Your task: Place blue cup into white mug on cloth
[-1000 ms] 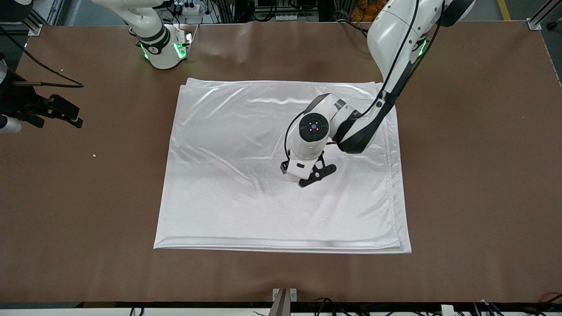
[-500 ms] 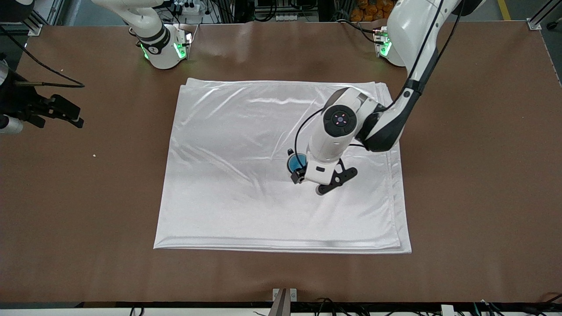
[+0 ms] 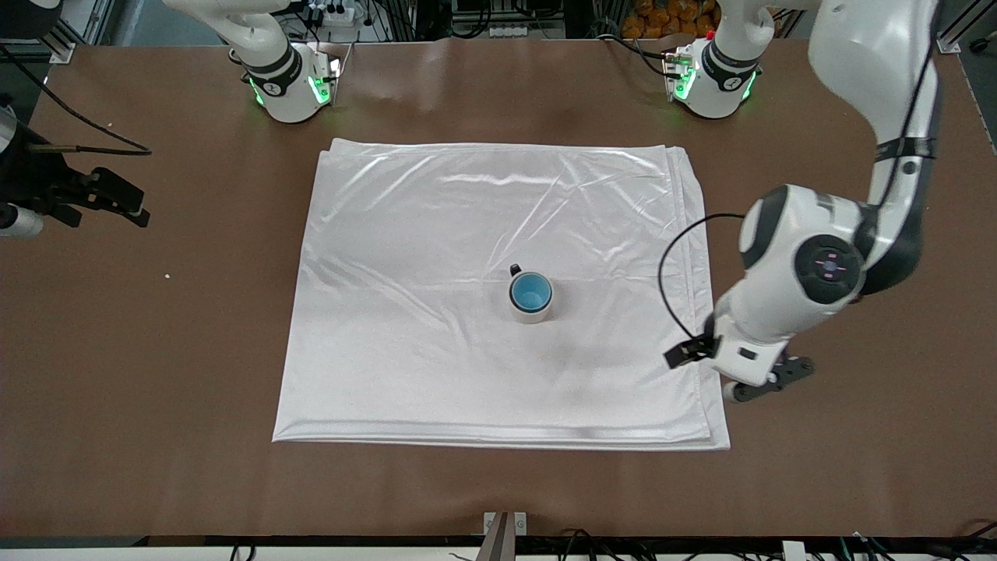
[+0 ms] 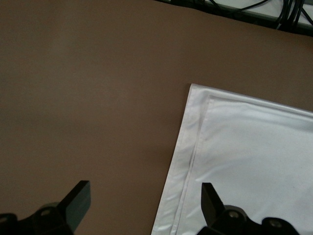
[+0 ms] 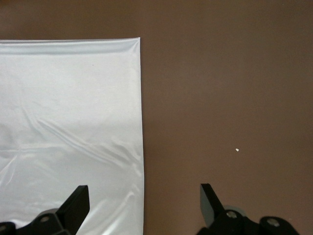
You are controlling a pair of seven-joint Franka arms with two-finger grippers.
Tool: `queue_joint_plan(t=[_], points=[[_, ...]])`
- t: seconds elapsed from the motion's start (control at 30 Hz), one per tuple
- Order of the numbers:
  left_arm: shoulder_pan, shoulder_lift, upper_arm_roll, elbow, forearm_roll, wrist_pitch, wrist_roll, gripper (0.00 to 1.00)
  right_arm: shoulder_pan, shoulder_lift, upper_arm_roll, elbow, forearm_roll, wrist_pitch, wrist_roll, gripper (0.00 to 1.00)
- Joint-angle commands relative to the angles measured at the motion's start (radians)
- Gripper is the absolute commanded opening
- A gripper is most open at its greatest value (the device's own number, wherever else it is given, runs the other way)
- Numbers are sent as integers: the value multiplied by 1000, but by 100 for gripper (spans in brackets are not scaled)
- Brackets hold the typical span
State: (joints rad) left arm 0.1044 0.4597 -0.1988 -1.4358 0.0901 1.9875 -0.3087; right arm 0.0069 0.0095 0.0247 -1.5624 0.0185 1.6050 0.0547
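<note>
**Blue cup sits inside the mug, both arms clear of it**

The white mug [image 3: 531, 304] stands upright near the middle of the cloth [image 3: 405, 327], a little toward the left arm's end of the table. Its small dark handle points away from the front camera. Nested in it is the blue cup [image 3: 531, 292] — only its bright blue inside and rim show from above, ringed by the mug's pale wall. Nothing touches either of them.

The cloth lies flat on the brown table [image 3: 156, 351], folded in layers, with shiny creases running across it and stepped edges showing at the side toward the left arm.

The left gripper [image 3: 724, 374] hangs over the cloth's edge at the left arm's end, close to the corner nearest the front camera and well apart from the mug. In the left wrist view its two dark fingers [image 4: 78, 198] stand wide apart with nothing between them — the layered corner of the cloth and bare table lie below.

The right gripper [image 5: 142, 205] waits off at the right arm's end of the table. Its wrist view shows the jaws spread and empty too, over another cloth edge, with a tiny white speck [image 5: 236, 150] on the table beside it.
</note>
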Motion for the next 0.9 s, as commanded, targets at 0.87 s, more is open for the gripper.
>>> queue_joint_plan(t=[0.87], points=[[35,-446,50,-150,-70,-374,376,100,10,-8,1,2,12,-2,7,100]])
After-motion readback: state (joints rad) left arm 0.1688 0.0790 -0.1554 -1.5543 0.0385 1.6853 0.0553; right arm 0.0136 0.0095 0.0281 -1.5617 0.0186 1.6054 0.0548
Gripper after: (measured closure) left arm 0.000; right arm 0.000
